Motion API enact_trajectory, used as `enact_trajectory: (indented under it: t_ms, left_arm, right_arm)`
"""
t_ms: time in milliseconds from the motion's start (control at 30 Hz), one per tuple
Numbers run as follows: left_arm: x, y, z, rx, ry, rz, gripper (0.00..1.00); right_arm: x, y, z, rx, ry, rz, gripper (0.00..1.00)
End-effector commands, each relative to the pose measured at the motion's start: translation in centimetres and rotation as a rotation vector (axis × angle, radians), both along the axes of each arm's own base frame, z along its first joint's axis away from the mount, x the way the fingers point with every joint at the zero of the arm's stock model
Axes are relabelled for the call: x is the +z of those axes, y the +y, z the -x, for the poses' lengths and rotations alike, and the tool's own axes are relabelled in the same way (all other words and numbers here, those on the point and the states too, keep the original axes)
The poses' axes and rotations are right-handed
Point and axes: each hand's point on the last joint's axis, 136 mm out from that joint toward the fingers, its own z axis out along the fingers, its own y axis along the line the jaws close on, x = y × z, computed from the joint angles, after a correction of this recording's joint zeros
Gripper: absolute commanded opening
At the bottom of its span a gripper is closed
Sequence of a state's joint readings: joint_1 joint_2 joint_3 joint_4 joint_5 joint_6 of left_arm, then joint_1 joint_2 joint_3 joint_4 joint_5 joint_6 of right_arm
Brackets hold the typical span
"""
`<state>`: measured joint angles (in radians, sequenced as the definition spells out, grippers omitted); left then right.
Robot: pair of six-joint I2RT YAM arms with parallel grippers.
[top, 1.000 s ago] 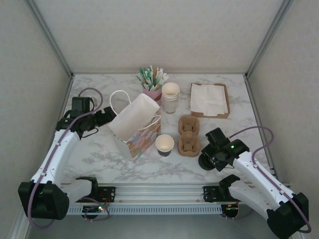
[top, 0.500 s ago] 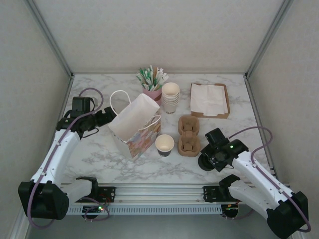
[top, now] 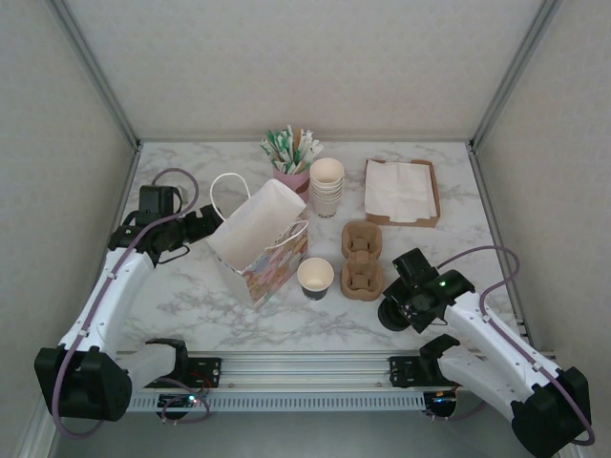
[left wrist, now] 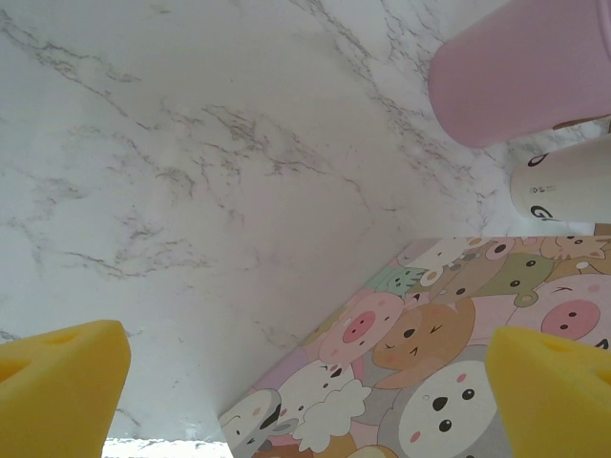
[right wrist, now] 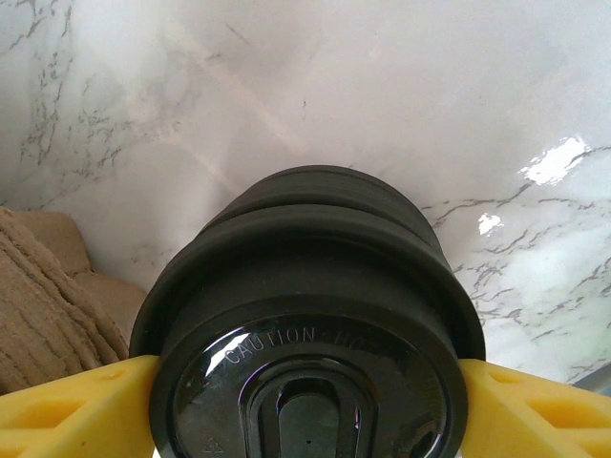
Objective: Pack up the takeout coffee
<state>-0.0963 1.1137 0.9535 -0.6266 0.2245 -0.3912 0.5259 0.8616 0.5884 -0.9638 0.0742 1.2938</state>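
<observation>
Near the front of the table [top: 191,296], on the right, the right gripper [top: 393,311] squeezes a black lid [right wrist: 305,315] between its yellow fingers [right wrist: 67,410], one on each side; the lid is on top of other black lids, just beside the brown cup holders [top: 362,260].

A bit further back, in the middle, the coffee cup [top: 315,276] stands upright with its top open and no lid on it; it is between the cup holders and the paper bag [top: 260,239], near both; the bag leans over, its mouth open, with cartoon animals on its side.

On the left, the left gripper [top: 202,224] is next to the bag, its fingers spread wide with nothing in them.

At the back stand a stack of cream cups [top: 326,186], a pink pot [top: 292,179] of straws, and a tray of napkins [top: 402,191].
</observation>
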Motion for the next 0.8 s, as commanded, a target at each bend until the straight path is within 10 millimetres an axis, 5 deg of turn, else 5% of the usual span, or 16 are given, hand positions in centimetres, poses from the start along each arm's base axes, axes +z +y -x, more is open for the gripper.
enact_trajectory:
  t_ms: [0,400,533,767]
  left_arm:
    - [0.2,-0.2,0.0,-0.014,0.004,-0.014,0.96]
    - [0.3,-0.1,0.1,-0.013,0.003,-0.016,0.96]
    - [0.3,-0.2,0.1,-0.014,0.002,-0.013,0.96]
    - [0.4,-0.3,0.1,-0.014,0.001,-0.005,0.96]
  right_arm:
    - [0.1,-0.2,0.1,-0.004,-0.001,-0.001,0.75]
    - [2.3,-1.2,-0.3,0.07,-0.042,0.076,0.73]
    - [4.7,-1.4,-1.3,0.161,-0.119,0.109,0.7]
    - [10.9,1.3,-4.6,0.44,-0.336,0.106,0.71]
